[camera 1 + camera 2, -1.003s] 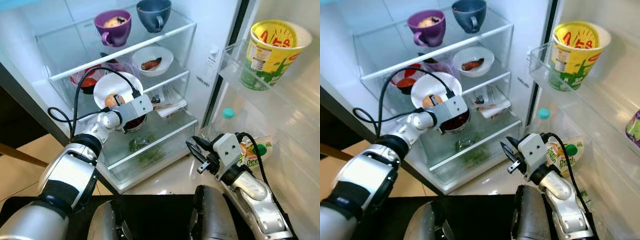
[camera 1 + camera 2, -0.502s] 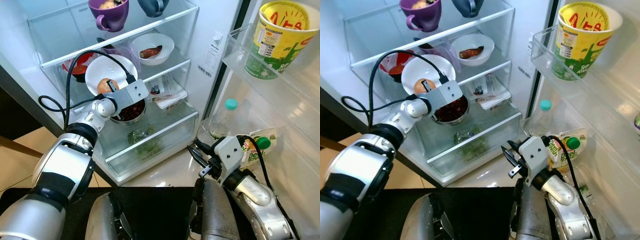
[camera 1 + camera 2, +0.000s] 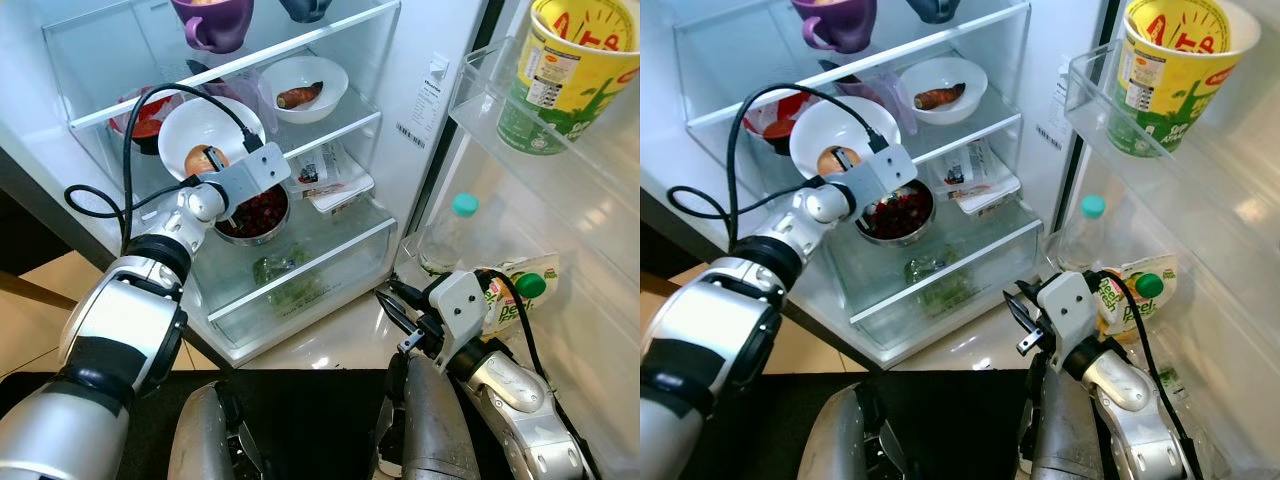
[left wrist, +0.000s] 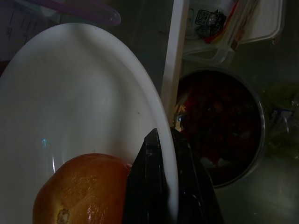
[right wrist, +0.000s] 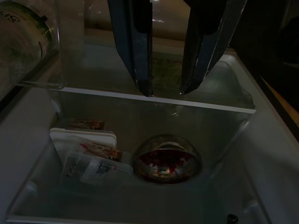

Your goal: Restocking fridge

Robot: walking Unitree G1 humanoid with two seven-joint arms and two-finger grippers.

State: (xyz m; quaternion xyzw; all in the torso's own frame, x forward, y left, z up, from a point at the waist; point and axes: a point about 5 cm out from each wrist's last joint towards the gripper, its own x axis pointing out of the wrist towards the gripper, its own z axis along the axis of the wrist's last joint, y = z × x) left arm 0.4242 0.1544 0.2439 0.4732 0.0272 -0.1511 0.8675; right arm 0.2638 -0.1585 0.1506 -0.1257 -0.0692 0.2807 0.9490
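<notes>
A white bowl point(image 3: 200, 130) with a round orange fruit point(image 3: 201, 160) in it is at the front of the fridge's middle glass shelf point(image 3: 345, 130). My left gripper point(image 4: 164, 140) is shut on the bowl's rim, one black finger point(image 4: 147, 186) inside beside the fruit. Just below, on the lower shelf, stands a steel bowl point(image 3: 255, 213) of dark red food. My right gripper point(image 3: 397, 308) hangs low in front of the fridge, open, with nothing between its fingers point(image 5: 138, 46).
A purple mug point(image 3: 212, 20) is on the top shelf. A small white bowl point(image 3: 305, 85) and a red bowl point(image 3: 140, 115) share the middle shelf. Food trays point(image 3: 335, 182) lie above the crisper drawer point(image 3: 290, 285). The door holds a yellow cup point(image 3: 570, 75), a bottle point(image 3: 447, 235) and a pouch point(image 3: 515, 295).
The camera has tilted, so the whole fridge sits higher in the picture. My left gripper has carried the white bowl leftward and further onto the middle shelf. The right gripper stays open.
</notes>
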